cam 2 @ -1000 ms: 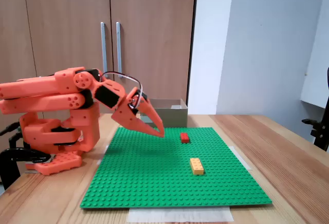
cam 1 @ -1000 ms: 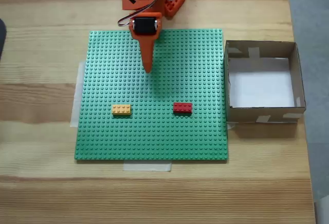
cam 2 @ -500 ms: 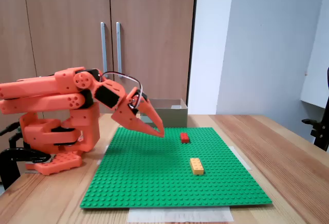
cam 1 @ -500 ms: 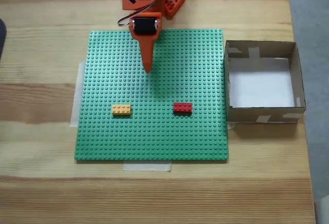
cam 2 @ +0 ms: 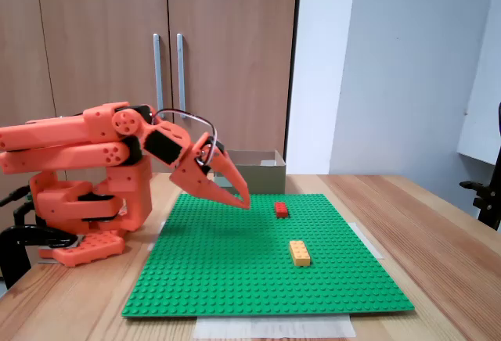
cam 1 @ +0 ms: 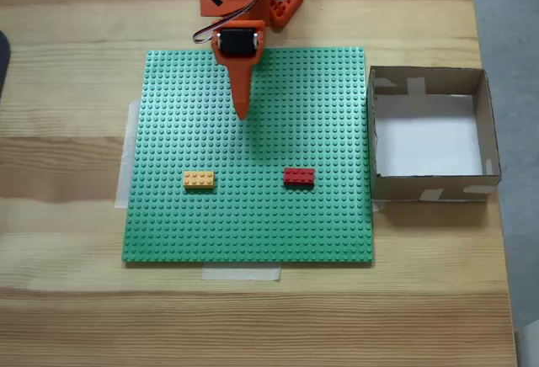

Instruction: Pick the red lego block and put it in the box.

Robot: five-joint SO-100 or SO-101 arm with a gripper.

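Red lego block (cam 1: 299,177): one brick, lying flat on the green baseplate (cam 1: 168,215), in the lower right part of the plate as the top-down fixed view showed it, studs up, touching nothing else. Seen also in the side fixed view (cam 2: 281,209), beyond the yellow brick.

Yellow brick (cam 1: 199,180): on the same plate, level with the red one and well to its left in the top-down fixed view; nearer the camera in the side fixed view (cam 2: 299,253).

Box (cam 1: 486,131): open cardboard, white bottom, pale tape on its walls, standing on the table (cam 1: 67,300) just beside the plate's right edge. The top-down fixed view showed its inside, with no brick in it; the side fixed view showed no more than a wall (cam 2: 262,174) behind the arm.

Orange arm (cam 2: 78,145): the side fixed view showed it folded low, with wooden cupboard doors (cam 2: 102,36) behind it.

Claw (cam 1: 242,113): fingers together to a point, holding nothing; in the side fixed view (cam 2: 244,202) its tip hung just above the plate, well apart from both bricks.

Change against the earlier frames: none seen; arm, bricks and box lay as before.
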